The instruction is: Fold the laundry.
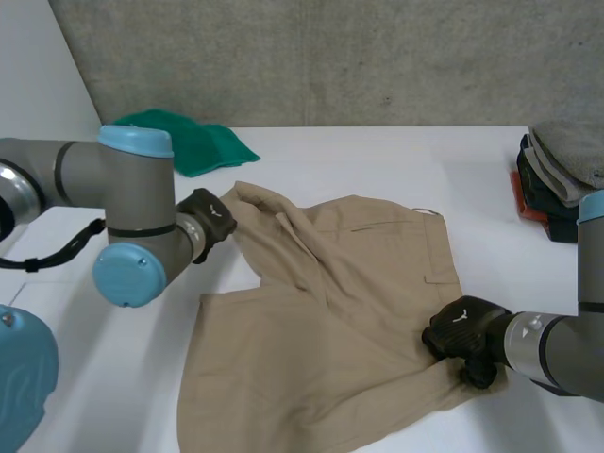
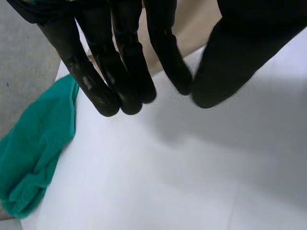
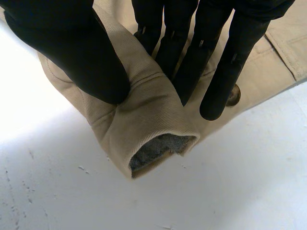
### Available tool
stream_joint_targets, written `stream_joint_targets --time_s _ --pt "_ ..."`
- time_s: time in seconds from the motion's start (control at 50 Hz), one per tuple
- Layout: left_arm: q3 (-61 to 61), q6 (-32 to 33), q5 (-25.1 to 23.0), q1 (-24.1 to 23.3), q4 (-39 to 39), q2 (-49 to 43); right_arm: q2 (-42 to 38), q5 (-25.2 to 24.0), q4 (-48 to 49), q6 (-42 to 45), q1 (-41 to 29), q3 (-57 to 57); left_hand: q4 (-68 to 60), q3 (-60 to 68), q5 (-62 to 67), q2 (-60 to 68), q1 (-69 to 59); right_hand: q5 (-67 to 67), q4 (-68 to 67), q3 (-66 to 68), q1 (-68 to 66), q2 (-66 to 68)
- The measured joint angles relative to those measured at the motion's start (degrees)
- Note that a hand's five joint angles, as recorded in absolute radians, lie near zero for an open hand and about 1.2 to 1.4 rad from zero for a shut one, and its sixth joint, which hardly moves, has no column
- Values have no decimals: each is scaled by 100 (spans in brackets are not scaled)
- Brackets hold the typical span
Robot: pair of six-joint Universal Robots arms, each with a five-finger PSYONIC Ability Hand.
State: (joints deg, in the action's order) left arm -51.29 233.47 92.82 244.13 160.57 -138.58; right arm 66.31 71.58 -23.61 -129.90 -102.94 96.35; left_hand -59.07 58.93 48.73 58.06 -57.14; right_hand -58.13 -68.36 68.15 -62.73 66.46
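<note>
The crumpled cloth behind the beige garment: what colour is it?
The cloth is green; the left wrist view shows it best.

Beige trousers (image 1: 321,321) lie spread and rumpled in the middle of the white surface (image 1: 377,160), their far left corner raised off it. At their near right edge, the right robot hand (image 1: 464,332) pinches a thick fold that shows grey lining. A crumpled green cloth (image 1: 193,142) lies far left.

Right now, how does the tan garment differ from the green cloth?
The tan garment is spread across mid-table; the green cloth lies bunched at the far left corner. The right robot hand pinches the tan garment; nothing touches the green cloth. Both lie on the white table.
</note>
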Motion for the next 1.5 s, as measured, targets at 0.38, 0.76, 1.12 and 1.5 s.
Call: stream_joint_targets --time_s 0.38,0.76,1.12,1.5 --pt "1318 -588 -1636 -283 274 -957 58 6 -4 -15 46 37 2388 -2392 -2353 -2281 2131 -24 0 0 0 0" --pt "1525 -37 658 -44 -364 -1198 57 -64 0 0 165 2 -929 898 806 1033 -956 -25 0 0 0 0" --pt "544 -1103 420 -12 -296 135 143 -47 -17 1 22 70 3849 -3782 -3809 -3689 3671 -24 0 25 0 0" --pt "1098 -1209 -548 -259 -515 -673 190 -59 -5 5 103 121 3301 -3330 -3275 -3234 3164 -26 0 25 0 0"
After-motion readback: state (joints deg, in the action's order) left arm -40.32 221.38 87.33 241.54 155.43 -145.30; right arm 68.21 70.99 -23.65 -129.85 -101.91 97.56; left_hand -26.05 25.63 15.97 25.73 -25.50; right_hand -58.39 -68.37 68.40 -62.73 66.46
